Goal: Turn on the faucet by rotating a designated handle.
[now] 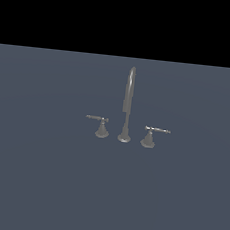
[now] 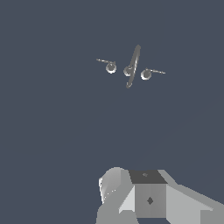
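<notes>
The thin grey rod handle on its small cone base [image 1: 100, 124] stands on the slate-blue counter [image 1: 40, 179], at the exterior view's left of the dull-grey faucet's tall arched spout [image 1: 128, 101]. A matching handle [image 1: 151, 134] sits opposite. In the wrist view the grey arm's gripper body [image 2: 151, 199] is well apart from them; whether the jaws are wide or narrow cannot be told.
</notes>
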`<state>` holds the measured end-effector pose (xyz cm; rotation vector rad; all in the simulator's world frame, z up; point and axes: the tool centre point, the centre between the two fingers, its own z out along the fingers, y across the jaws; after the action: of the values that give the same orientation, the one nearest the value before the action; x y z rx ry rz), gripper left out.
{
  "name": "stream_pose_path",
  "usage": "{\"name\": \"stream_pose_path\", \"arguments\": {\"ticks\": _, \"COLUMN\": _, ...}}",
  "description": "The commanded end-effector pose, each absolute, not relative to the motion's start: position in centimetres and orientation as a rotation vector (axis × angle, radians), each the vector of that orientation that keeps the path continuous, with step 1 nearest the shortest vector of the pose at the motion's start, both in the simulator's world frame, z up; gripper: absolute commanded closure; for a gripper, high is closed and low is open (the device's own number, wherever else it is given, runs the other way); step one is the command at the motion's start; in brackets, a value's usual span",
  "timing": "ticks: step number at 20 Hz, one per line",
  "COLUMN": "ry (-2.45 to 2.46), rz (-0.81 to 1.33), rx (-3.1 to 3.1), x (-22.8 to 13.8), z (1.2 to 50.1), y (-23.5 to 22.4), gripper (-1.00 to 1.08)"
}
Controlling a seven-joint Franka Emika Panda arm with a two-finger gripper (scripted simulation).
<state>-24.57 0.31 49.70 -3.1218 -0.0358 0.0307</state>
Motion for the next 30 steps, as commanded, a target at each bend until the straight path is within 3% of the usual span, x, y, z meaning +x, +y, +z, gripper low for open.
{"name": "stream_pose_path", "arguments": {"ticks": 1, "ry": -0.036, "rz": 0.031, "rx": -3.122, "x": -24.6, "z": 49.7, "y": 0.3, "gripper": 1.08}}
{"name": "stream_pose_path", "arguments": {"ticks": 14, "ry": 0.110, "rz": 0.030, "rx": -3.121, "x": -23.8, "z": 47.4, "y": 1.9, "gripper": 1.08}}
{"name": "stream_pose_path", "arguments": {"ticks": 30, "ry": 0.620, "rz": 0.027, "rx": -3.061, "x": -19.9, "z": 39.4, "y": 7.0, "gripper": 1.08}}
